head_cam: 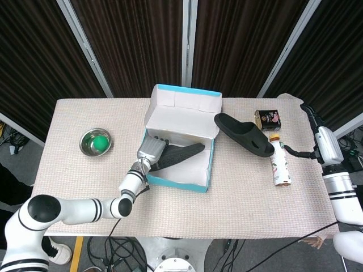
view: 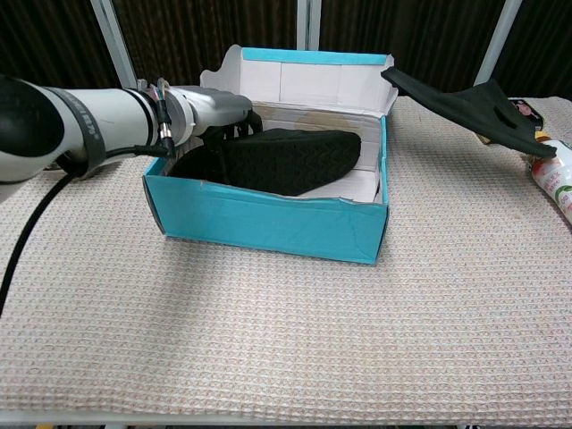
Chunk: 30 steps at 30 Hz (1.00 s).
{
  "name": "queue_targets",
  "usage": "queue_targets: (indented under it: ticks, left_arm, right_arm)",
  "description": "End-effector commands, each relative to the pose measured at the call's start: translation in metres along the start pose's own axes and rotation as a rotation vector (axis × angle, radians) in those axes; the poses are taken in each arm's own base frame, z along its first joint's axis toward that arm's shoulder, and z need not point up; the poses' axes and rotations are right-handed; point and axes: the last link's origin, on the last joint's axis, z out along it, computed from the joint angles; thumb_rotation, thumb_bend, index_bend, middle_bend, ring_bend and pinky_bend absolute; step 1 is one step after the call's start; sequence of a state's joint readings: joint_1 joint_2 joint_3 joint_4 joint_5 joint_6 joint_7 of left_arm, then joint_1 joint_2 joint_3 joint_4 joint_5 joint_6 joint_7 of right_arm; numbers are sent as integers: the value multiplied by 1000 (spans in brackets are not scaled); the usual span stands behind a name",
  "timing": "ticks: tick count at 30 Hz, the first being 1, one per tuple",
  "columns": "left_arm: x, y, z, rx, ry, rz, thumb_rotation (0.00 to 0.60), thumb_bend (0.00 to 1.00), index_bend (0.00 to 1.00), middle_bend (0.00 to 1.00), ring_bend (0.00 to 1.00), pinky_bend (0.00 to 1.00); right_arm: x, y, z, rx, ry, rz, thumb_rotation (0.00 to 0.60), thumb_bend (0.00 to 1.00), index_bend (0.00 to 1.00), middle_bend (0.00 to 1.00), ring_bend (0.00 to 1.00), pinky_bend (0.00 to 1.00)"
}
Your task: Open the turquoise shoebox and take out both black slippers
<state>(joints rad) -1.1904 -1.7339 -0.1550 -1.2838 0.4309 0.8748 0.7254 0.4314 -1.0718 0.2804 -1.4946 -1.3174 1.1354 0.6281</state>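
Note:
The turquoise shoebox (head_cam: 209,170) (view: 268,216) stands mid-table with its lid (head_cam: 184,105) tipped up at the back. One black slipper (head_cam: 180,154) (view: 290,159) lies inside it. My left hand (head_cam: 152,149) (view: 219,111) reaches down into the box's left end, its fingers closing on that end of the slipper. The second black slipper (head_cam: 245,135) (view: 460,103) lies on the table right of the box. My right hand (head_cam: 322,138) hovers at the table's right edge, open and holding nothing.
A steel bowl (head_cam: 91,143) with a green ball (head_cam: 100,141) sits left of the box. A bottle (head_cam: 279,164) (view: 556,186) lies beside the outside slipper, and a small dark carton (head_cam: 266,119) stands behind it. Dark curtains hang behind the table.

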Motion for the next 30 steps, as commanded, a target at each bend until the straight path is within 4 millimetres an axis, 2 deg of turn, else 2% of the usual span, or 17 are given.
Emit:
queue_targets:
  ticks: [1, 4, 10, 13, 19, 22, 26, 28, 30]
  left_arm:
    - [-8, -1, 0, -3, 33, -36, 600, 224, 511, 598, 535, 683]
    - [-4, -6, -2, -8, 66, -111, 600, 278, 564, 637, 571, 714]
    - [12, -21, -13, -21, 127, -197, 600, 266, 594, 645, 573, 716]
    - [22, -31, -24, -28, 165, -230, 600, 264, 590, 642, 573, 716]
    - [50, -58, -60, -38, 294, -326, 600, 264, 586, 636, 573, 716]
    - [64, -82, -85, -24, 371, -364, 600, 263, 586, 633, 573, 716]
    - [69, -114, -118, 13, 441, -448, 600, 262, 586, 628, 572, 716]
    - [65, -132, -132, 56, 456, -460, 600, 262, 586, 622, 572, 716]
    - [52, -159, -145, 146, 429, -420, 600, 262, 585, 612, 569, 714]
  right_arm:
    - [0, 1, 0, -2, 0, 6, 600, 82, 0, 0, 0, 0]
    - [0, 2, 0, 1, -1, 6, 600, 84, 0, 0, 0, 0]
    - [1, 1, -1, 9, 1, 10, 600, 86, 0, 0, 0, 0]
    - [1, 0, 0, 15, 2, 11, 600, 86, 0, 0, 0, 0]
    - [1, -2, 0, 27, -2, 14, 600, 86, 0, 0, 0, 0]
    - [0, -4, -1, 35, -7, 15, 600, 86, 0, 0, 0, 0]
    - [0, -3, -2, 37, -11, 16, 600, 86, 0, 0, 0, 0]
    - [-1, -3, -3, 36, -12, 21, 600, 87, 0, 0, 0, 0]
    - [-2, -2, -4, 36, -16, 22, 600, 87, 0, 0, 0, 0]
